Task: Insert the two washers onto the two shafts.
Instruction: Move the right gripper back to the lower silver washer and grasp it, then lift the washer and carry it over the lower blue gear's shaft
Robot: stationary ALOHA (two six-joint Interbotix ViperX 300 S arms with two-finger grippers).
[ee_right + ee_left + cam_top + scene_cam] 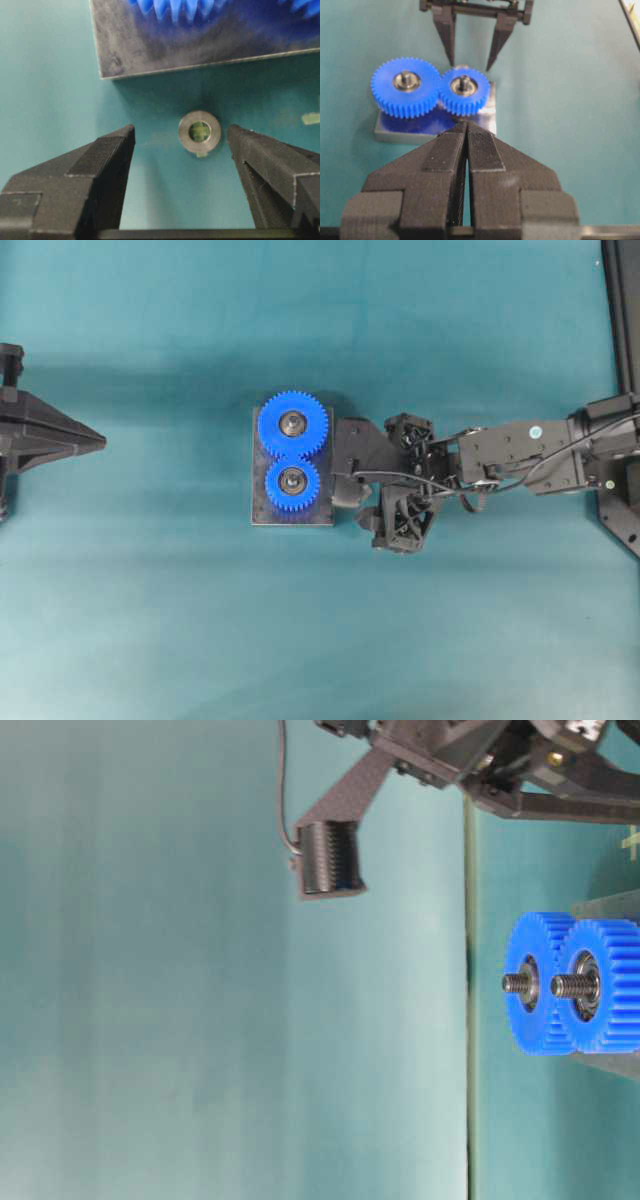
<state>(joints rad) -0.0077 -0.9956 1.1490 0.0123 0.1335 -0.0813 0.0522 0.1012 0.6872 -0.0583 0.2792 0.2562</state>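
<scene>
Right wrist view shows the washer (200, 132) lying flat on the table just beside the base plate (210, 45), between the wide-open fingers of the right gripper (181, 137), nearer the right-hand finger (270, 160).

The right gripper (181, 140) hangs over the teal mat (50, 75) with its jaws spread wide, and the washer (200, 132) lies flat on the mat between the two fingertips, touching neither and sitting nearer the right-hand one. Just beyond the washer runs the edge of the grey base plate (175, 40), with what look like blue gear teeth (172, 7) at the top, blurred.
</scene>
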